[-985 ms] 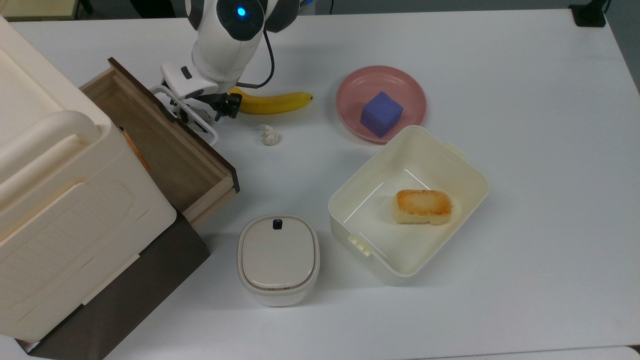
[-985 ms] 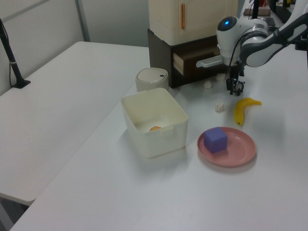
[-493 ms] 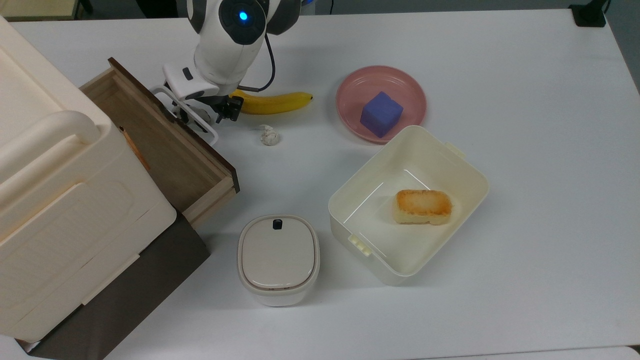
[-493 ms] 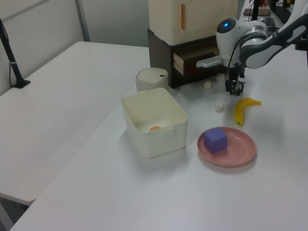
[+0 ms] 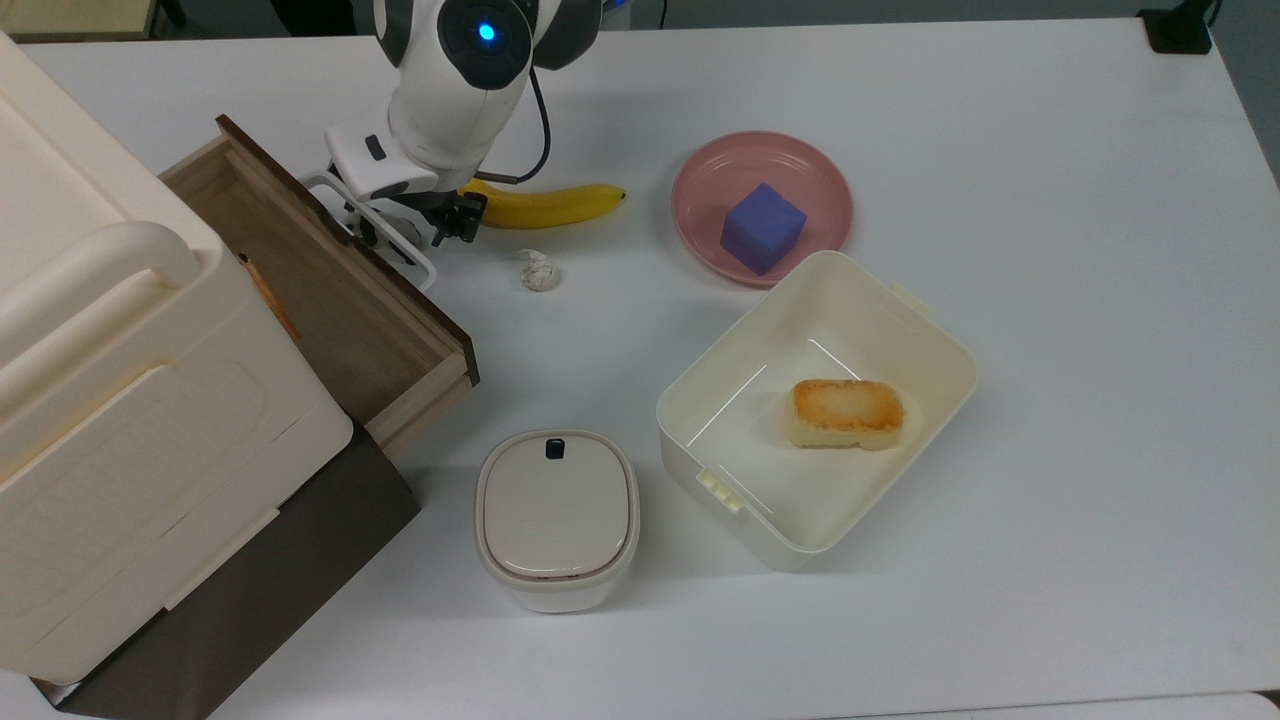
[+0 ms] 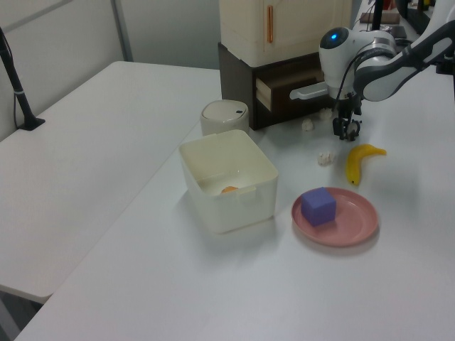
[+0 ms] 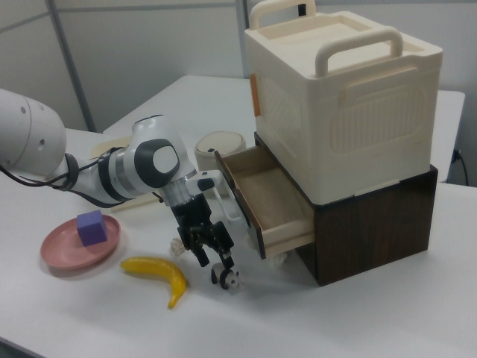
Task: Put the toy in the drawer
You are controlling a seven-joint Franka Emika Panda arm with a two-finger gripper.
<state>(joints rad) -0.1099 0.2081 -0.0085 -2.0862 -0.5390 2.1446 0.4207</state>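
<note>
Hanging low beside the drawer point(image 7: 268, 201), the gripper point(image 7: 212, 257) holds its fingers fully apart, with the toy point(image 7: 232, 281) on the table just below its tips.

— Where are the fingers point(image 5: 415, 232) in the top view?

— Low at the open drawer point(image 5: 330, 300), just by its white loop handle point(image 5: 375, 228). They are fully apart.

— What lies near them?

— The banana point(image 5: 545, 204) just beside, toward the top view's right. The crumpled paper ball point(image 5: 538, 270) is a little below that, on the tabletop point(image 5: 1050, 300). Further right is the pink plate point(image 5: 700, 180) with the purple cube point(image 5: 762, 227), well apart from the fingers.
</note>
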